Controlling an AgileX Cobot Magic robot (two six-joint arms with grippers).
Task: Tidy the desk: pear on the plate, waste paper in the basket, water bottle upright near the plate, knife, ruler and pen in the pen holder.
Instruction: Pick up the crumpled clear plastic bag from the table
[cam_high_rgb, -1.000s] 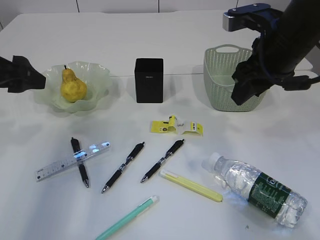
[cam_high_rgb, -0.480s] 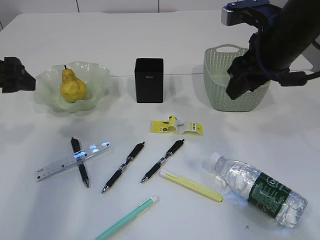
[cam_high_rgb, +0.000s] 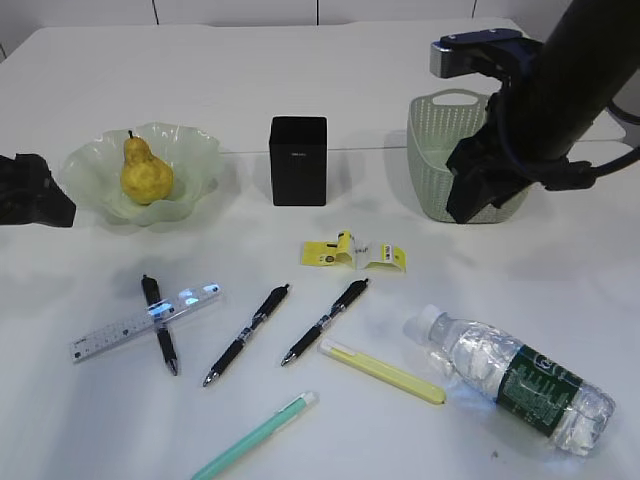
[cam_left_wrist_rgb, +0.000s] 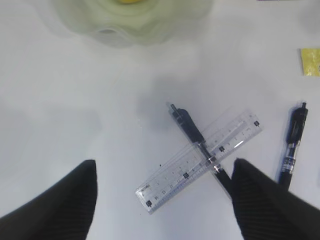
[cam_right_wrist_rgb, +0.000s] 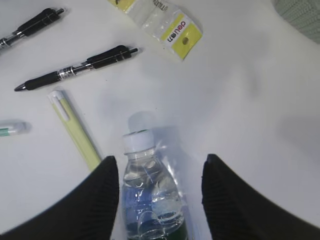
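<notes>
The yellow pear (cam_high_rgb: 146, 172) sits in the pale green plate (cam_high_rgb: 195, 150). A clear ruler (cam_high_rgb: 145, 322) (cam_left_wrist_rgb: 200, 160) lies across a black pen (cam_high_rgb: 158, 322) (cam_left_wrist_rgb: 192, 131). My left gripper (cam_high_rgb: 50, 195) (cam_left_wrist_rgb: 162, 200) hovers open above them at the left edge. The yellow waste paper (cam_high_rgb: 355, 251) (cam_right_wrist_rgb: 167, 24) lies mid-desk. The water bottle (cam_high_rgb: 515, 378) (cam_right_wrist_rgb: 150, 192) lies on its side, cap pointing left. My right gripper (cam_high_rgb: 465, 200) (cam_right_wrist_rgb: 160, 205) hangs open high above it, in front of the basket (cam_high_rgb: 435, 150). The pale yellow knife (cam_high_rgb: 382, 370) (cam_right_wrist_rgb: 75, 135) lies beside the bottle. The black pen holder (cam_high_rgb: 298, 160) stands behind.
Two more black pens (cam_high_rgb: 247, 333) (cam_high_rgb: 325, 320) and a mint-green pen (cam_high_rgb: 257, 434) lie on the white desk (cam_high_rgb: 320, 80) toward its front. Bare desk shows between the plate and the ruler, and to the right of the bottle.
My right arm has barely moved, still in front of the basket. My left gripper has slid toward the front along the left edge. No object has moved.
</notes>
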